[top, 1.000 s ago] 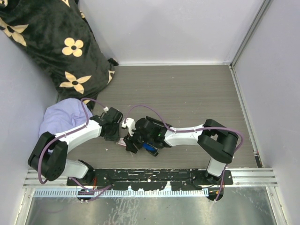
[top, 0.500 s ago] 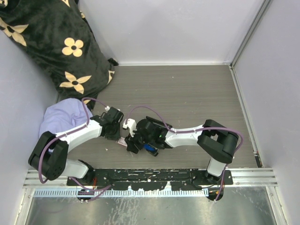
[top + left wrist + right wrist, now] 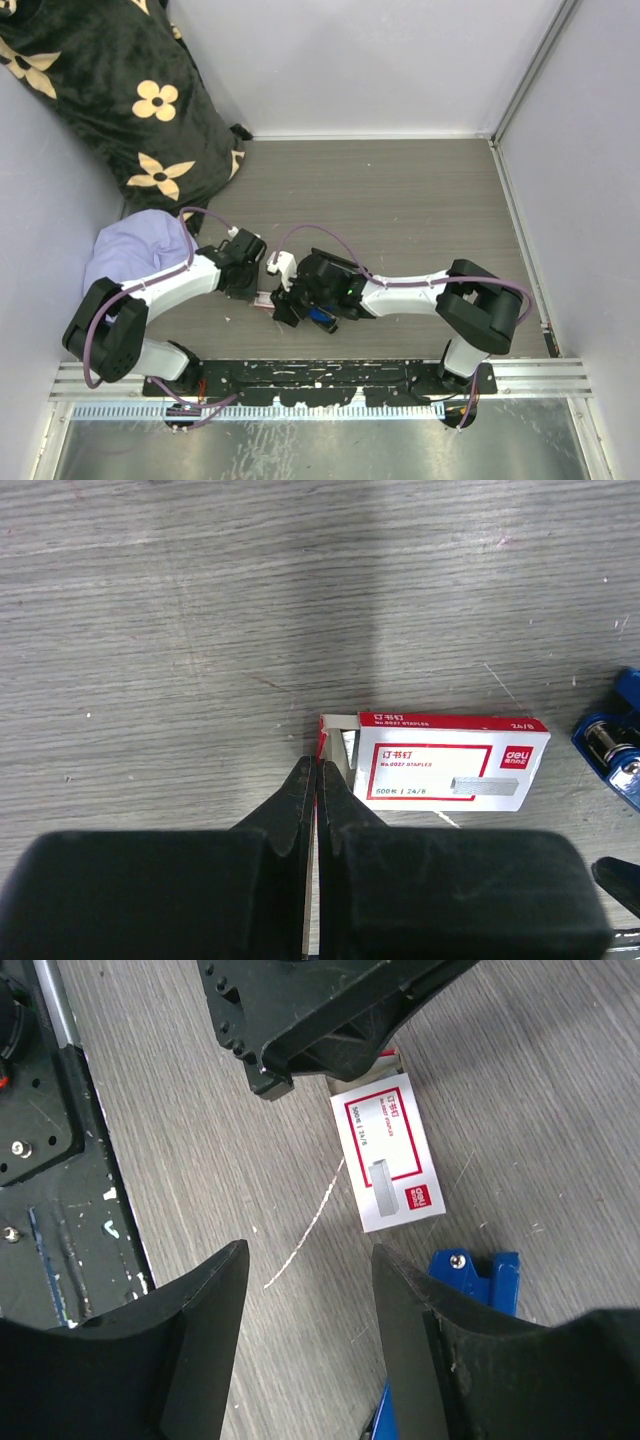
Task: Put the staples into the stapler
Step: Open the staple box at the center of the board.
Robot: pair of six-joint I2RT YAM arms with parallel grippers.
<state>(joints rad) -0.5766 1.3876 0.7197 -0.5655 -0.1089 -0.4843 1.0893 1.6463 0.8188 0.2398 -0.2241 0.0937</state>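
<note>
The staples (image 3: 445, 765) are a small white box with a red label, lying flat on the grey wood table with its left end flap open. My left gripper (image 3: 313, 765) is shut, and the thin red-and-white flap is pinched between its tips. In the right wrist view the staples (image 3: 388, 1155) lie just beyond my right gripper (image 3: 309, 1248), which hovers open over bare table. The blue stapler (image 3: 480, 1270) sits right beside its right finger. From above, both grippers meet near the staples (image 3: 265, 298), and the stapler (image 3: 320, 316) is mostly hidden under the right wrist.
A black flowered cushion (image 3: 120, 90) fills the back left corner, with a lavender cloth (image 3: 125, 250) beside the left arm. Grey walls close in the table on three sides. A black mounting rail (image 3: 320, 375) runs along the near edge.
My left gripper's jaws have closed onto the box's end flap. The right gripper has narrowed a little, and its arm has shifted slightly to the right.
</note>
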